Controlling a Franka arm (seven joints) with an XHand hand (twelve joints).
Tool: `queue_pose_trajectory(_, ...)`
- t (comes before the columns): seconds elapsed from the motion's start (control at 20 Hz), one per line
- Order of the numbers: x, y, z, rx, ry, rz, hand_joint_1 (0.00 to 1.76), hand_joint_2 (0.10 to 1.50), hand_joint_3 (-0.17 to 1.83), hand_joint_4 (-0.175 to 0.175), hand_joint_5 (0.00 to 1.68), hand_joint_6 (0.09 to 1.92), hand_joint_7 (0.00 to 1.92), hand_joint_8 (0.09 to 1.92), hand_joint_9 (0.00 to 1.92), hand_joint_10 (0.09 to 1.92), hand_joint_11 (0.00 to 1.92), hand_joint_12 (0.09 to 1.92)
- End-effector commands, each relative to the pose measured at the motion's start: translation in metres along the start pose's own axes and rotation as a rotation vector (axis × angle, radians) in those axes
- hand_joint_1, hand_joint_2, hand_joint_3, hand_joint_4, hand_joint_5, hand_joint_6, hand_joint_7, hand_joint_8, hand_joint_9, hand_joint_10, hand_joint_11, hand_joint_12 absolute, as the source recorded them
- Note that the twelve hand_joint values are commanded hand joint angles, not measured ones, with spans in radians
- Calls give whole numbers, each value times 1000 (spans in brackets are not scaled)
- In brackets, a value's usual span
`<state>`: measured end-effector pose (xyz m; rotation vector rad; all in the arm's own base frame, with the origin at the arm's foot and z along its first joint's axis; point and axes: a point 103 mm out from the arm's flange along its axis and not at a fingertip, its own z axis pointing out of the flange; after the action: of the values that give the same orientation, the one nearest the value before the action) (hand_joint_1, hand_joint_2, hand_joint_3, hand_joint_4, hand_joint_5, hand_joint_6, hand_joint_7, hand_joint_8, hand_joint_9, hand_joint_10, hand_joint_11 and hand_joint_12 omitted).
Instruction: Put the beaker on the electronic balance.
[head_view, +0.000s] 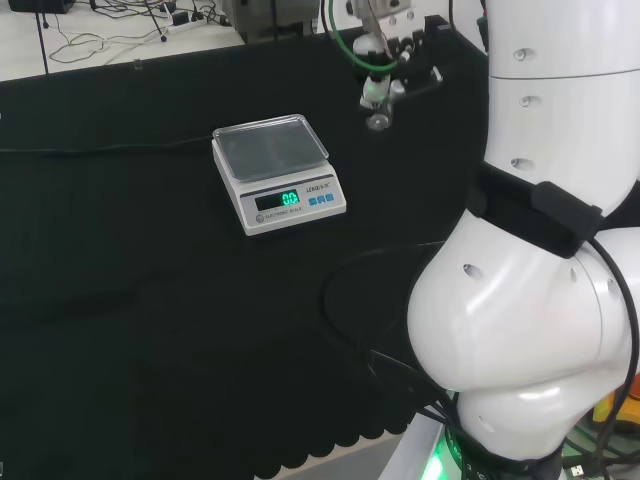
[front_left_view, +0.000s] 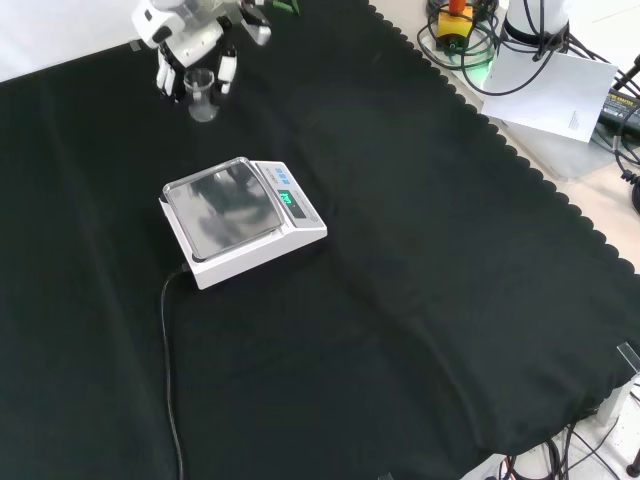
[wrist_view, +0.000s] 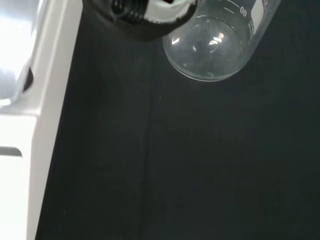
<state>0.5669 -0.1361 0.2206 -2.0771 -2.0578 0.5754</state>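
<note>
A small clear glass beaker (front_left_view: 201, 96) sits between the curled fingers of the black and white hand (front_left_view: 186, 28) at the far left of the cloth in the front view. The head view has the hand (head_view: 378, 55) at the top middle, with the beaker (head_view: 377, 103) hanging below it, to the right of the balance and farther back. The white electronic balance (front_left_view: 240, 215) has a bare steel pan (head_view: 270, 147) and a lit green display. From the wrist view, the beaker's round base (wrist_view: 207, 50) is close beside a finger (wrist_view: 137, 17), with the balance's white side (wrist_view: 30, 125) alongside.
The balance's black cable (front_left_view: 168, 350) runs over the cloth toward the near edge in the front view. The arm's white links (head_view: 540, 260) stand at the right of the head view. Papers and cables (front_left_view: 545, 85) lie past the cloth's scalloped edge.
</note>
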Motion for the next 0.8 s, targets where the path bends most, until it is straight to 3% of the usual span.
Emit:
queue_pose_trajectory(0.05, 2, -25, -43, -5, 16, -38, 1134, 1156, 42, -175, 867, 1179, 843, 872, 1065, 746, 990, 887)
queue_pose_trajectory(0.45, 39, -27, -51, -12, 58, -137, 1135, 1157, 39, -175, 868, 1180, 849, 872, 1077, 753, 995, 881)
queue_pose_trajectory(0.8, 91, -21, -45, 0, 54, -212, 1135, 1157, 36, -175, 870, 1178, 854, 872, 1091, 761, 999, 878)
